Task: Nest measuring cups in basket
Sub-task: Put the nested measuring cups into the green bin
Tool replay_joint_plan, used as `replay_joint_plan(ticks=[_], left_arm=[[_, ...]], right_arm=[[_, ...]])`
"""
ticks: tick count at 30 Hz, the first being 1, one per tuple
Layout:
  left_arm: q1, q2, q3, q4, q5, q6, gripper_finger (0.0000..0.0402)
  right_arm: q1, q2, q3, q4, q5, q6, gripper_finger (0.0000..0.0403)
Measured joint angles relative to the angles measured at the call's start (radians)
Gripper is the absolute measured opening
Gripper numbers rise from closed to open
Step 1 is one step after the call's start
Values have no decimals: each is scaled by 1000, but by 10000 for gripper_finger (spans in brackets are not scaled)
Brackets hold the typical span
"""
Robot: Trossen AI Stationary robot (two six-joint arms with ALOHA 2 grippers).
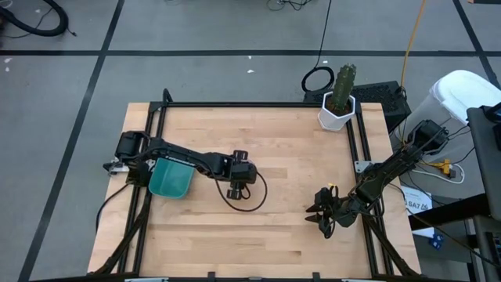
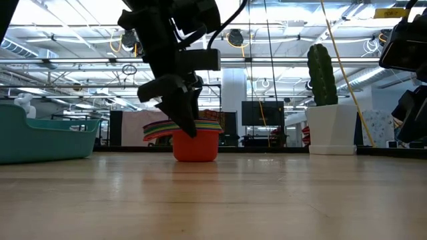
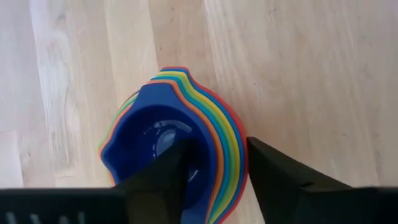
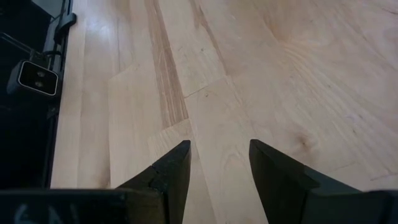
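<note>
Here, left claw (image 3: 214,177) half-closed astride rim of nested glossy plastic cups (image 3: 177,134); right claw (image 4: 219,171) parted, empty.

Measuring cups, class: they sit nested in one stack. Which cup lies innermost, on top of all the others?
The dark blue cup: its whole bowl shows, while the orange, yellow, green, light blue and red cups appear only as thin rims around it.

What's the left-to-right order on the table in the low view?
basket → left gripper over the stacked measuring cups → white pot with cactus
</note>
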Motion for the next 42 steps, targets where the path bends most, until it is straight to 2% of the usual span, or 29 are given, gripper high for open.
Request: replay_joint_plan(ticks=[7,18,20,27,31,36,42], left_arm=[[2,0,0,-6,38,-1,75],[3,-1,0,-10,53,-17,75],[2,-1,0,-7,39,-17,94],[2,2,-2,-4,-25,-38,246],[2,2,-2,-8,-43,-41,304],[9,5,-4,-15,-93,-39,341],[21,5,-4,-13,-95,-38,331]], right_arm=[[0,0,0,0,0,3,155],[0,0,0,0,-22,2,155],[0,0,0,1,-22,3,155],[0,0,0,22,-24,-2,155],[0,0,0,22,-24,-3,155],[0,0,0,26,-25,2,155],[0,0,0,39,-25,3,155]])
